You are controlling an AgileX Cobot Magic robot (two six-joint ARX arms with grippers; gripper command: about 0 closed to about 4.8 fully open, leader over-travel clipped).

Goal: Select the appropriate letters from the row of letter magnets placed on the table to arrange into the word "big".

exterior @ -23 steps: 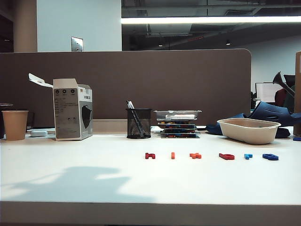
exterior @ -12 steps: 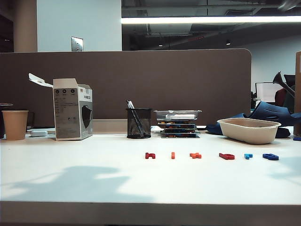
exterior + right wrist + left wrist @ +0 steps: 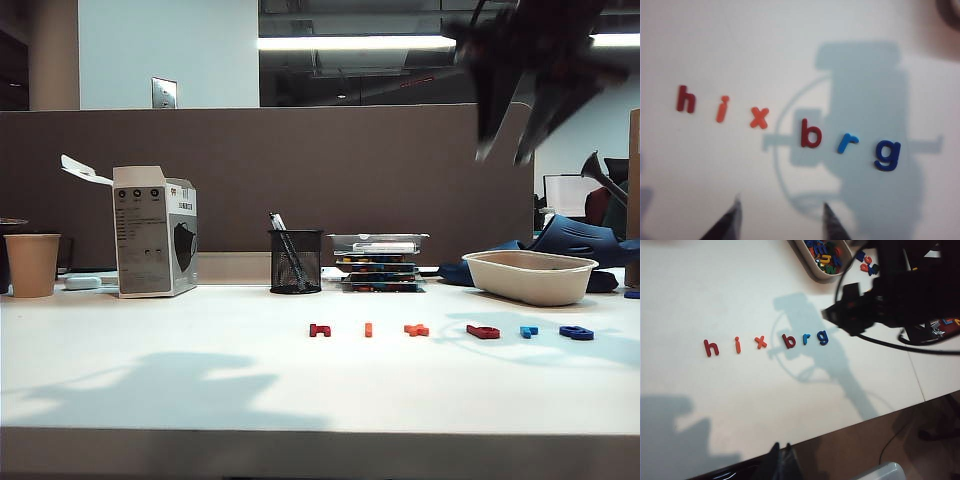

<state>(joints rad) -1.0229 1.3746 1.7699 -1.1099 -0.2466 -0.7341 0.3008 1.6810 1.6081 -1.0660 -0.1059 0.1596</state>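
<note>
Hovering high over the white smooth worktop [image 3: 150, 370], the right claw [image 3: 780, 217] had its fingers spread apart and empty, pointing down near the red looped plastic "b" [image 3: 810, 134], at about four o'clock from the black mesh pen cup [image 3: 296, 262]. Descending squarely, straddling the flat letter's thin edges, looked wise. The orange bar "i" [image 3: 722, 110] and dark blue "g" [image 3: 887, 154] lay untouched in the row. The left claw [image 3: 781, 460], dim and possibly closed, I could not tell.
</note>
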